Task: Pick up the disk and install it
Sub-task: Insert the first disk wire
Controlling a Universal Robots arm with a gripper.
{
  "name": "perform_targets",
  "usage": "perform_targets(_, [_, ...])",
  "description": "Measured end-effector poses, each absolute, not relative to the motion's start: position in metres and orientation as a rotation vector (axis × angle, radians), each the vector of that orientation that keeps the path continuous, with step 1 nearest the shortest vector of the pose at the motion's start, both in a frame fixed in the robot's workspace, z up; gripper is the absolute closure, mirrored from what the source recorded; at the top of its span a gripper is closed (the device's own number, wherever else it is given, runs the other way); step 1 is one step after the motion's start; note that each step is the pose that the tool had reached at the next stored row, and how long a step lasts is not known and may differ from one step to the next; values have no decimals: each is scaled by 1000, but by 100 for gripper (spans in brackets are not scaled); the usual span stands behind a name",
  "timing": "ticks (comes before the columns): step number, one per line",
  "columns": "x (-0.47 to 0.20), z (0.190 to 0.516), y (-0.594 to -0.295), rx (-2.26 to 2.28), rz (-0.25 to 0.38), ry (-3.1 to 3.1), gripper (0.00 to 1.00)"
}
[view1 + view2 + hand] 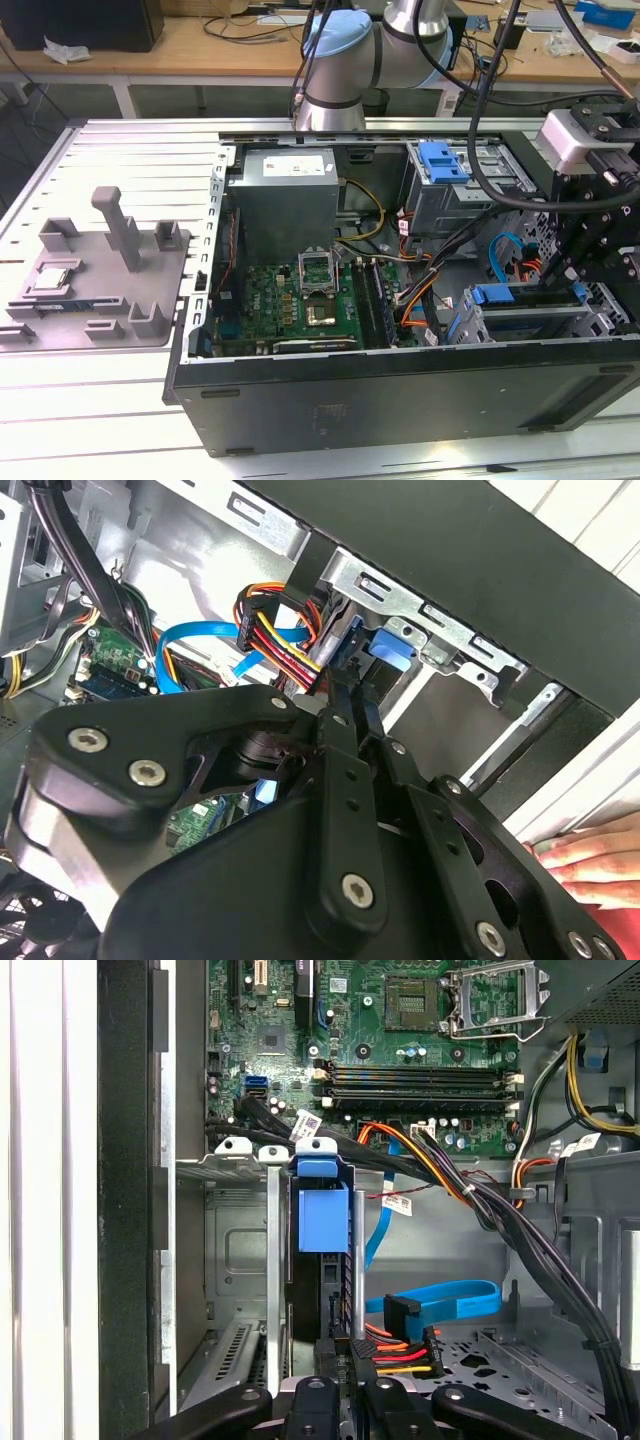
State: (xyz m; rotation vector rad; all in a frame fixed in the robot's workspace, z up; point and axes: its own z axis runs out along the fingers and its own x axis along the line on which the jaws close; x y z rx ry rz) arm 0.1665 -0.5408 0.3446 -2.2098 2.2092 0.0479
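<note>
Slatted pale metal surface (100, 400). On it, an open black steel case (400, 400), lying flat.

Grey arm (340, 60) with a pale blue joint cap reaches over from behind.

Grey moulded fixture (110, 270) at the exterior view's left holds a small square chip (52, 280).

Inside the case: green motherboard (300, 300) and a bare sheet-metal cage (235, 1260).

Black jointed end effector (350, 695) sits at the cage mouth; whether it grips cannot be told.

Disk (320, 1220) stands on edge in a cage slot, blue plastic bracket facing out.

Flat blue cable (450, 1300) and a red-orange-yellow bundle (280, 630) lie beside it.

A hand (590, 855) rests outside the case wall.
</note>
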Motion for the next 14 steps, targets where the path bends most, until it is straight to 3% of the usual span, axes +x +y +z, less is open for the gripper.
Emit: perform_targets(14, [167,342,-542,-2210,48,2209,84])
